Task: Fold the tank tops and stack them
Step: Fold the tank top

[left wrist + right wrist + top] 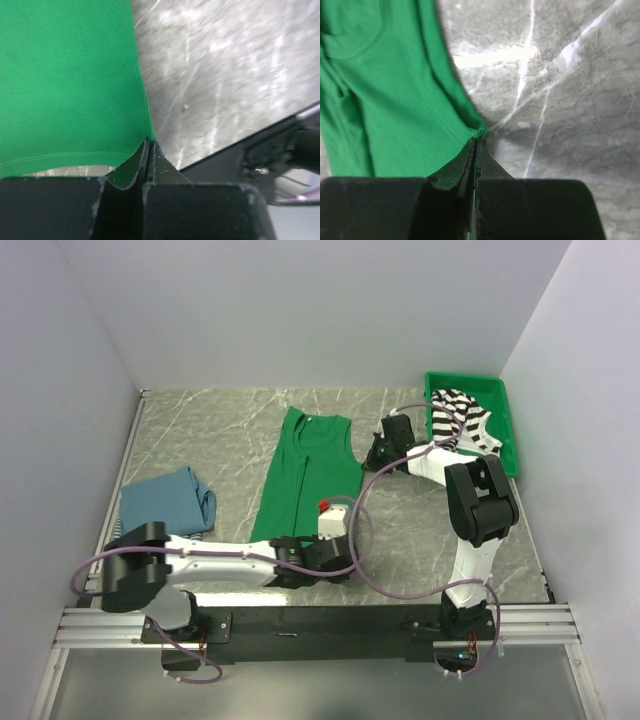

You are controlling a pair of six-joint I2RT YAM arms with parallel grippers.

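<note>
Items on the table [420, 530], as we count them:

1. Green tank top [305, 475], one. It lies spread flat at mid-table, neck toward the far wall, hem toward the arm bases. Both grippers are on its right-hand edge.

2. Black-and-white striped tank top [462, 418], one. It sits crumpled inside the green bin [512, 445], lying within the bin's rims.

3. Blue cloth heap [165, 502], one, at the left side of the table, well apart from the green tank top. We cannot tell whether it is a single garment or more than one.

4. Green bin, one, rigid, at the far right corner.

5. Arms, two, each with one gripper.
   - Left gripper [149, 145]: its arm reaches low across the near edge of the table. The jaws are pressed together, and the near right hem corner of the green tank top is pinched at their tips.
   - Right gripper [476, 142]: it is lowered beside the upper right edge of the green tank top. The jaws are closed on that ribbed edge, and the cloth puckers where the tips bite it.
</note>
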